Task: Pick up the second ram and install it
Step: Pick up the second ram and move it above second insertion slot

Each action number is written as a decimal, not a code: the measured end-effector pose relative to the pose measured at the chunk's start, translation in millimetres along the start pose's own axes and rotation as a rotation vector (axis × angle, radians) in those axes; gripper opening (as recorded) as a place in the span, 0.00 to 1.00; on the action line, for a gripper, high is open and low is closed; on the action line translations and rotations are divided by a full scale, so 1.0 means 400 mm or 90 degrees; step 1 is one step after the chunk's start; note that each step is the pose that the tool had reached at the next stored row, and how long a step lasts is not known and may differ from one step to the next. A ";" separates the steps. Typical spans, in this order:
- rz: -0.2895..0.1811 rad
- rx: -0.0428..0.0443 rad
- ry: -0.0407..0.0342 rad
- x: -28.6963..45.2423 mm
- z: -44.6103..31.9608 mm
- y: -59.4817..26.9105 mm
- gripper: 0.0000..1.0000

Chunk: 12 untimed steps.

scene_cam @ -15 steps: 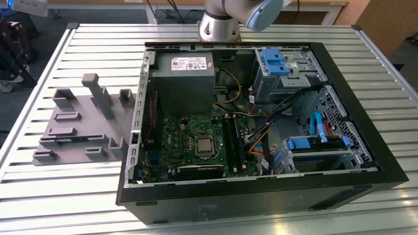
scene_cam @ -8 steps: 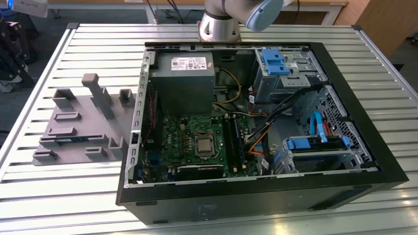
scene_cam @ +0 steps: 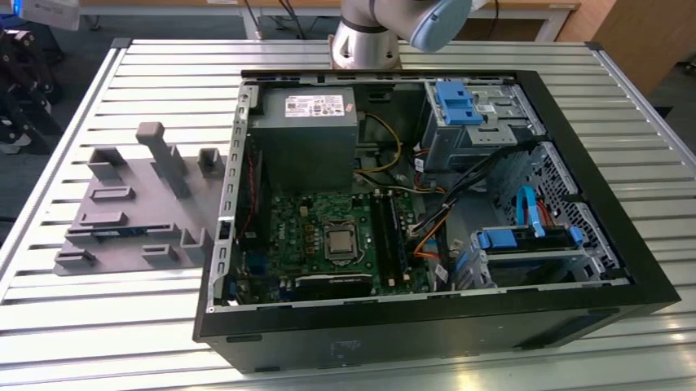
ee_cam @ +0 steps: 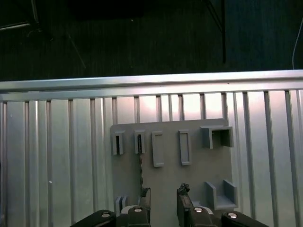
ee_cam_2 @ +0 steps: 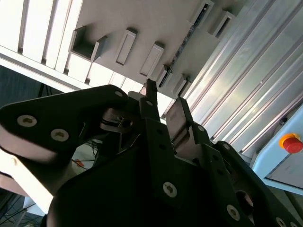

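1. Biggest thing is the slatted metal table [scene_cam: 109, 326]; everything sits on it. The arm's base [scene_cam: 364, 41] stands at its far edge in the exterior view.
2. The open PC case [scene_cam: 435, 326] lies on its side and takes up the middle and the exterior view's right. Inside are a grey power supply [scene_cam: 305, 134], the green motherboard [scene_cam: 315, 236], blue drive brackets [scene_cam: 457, 102] and a mess of cables. It's well apart from where the claw is working.
3. The grey fixture [scene_cam: 120, 212] lies flat on the table just beside the case, on the exterior view's left. It has a bunch of upright blocks and slotted holders sticking up.
4. The gripper [ee_cam: 163, 194] hangs over the fixture in the first wrist view. Its two fingers [ee_cam: 182, 191] are spread apart with nothing between them.
5. The second ram [ee_cam: 140, 165] is in the fixture, standing on its long edge, so it shows as a thin dark line.
   - One end sits in a slotted block [ee_cam: 138, 142].
   - The long axis runs from there toward the gripper, parallel to the table slats.
   - The near end lines up with one finger rather than the gap; can't tell if they touch.
6. What crowds it:
   - another slotted block [ee_cam: 117, 143] just beside it
   - two empty holders [ee_cam: 157, 149] on the other side
   - a small pair of blocks [ee_cam: 120, 203] near the gripper end
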State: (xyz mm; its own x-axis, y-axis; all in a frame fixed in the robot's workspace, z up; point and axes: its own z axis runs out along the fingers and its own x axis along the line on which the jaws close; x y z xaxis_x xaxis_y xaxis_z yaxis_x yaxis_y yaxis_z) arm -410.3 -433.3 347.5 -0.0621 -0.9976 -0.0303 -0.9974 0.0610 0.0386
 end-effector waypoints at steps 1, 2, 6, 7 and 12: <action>0.000 -0.0004 -0.0063 0.002 0.001 0.000 0.36; 0.000 -0.0007 -0.0119 0.004 0.002 0.000 0.36; -0.003 -0.0001 -0.0232 0.016 0.010 0.000 0.36; -0.003 -0.0003 -0.0259 0.019 0.012 -0.001 0.36; -0.003 -0.0004 -0.0287 0.025 0.033 -0.001 0.36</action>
State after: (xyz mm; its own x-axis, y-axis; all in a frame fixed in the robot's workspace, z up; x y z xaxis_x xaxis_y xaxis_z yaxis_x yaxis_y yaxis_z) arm -410.9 -442.8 333.9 -0.0587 -0.9954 -0.0755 -0.9977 0.0559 0.0389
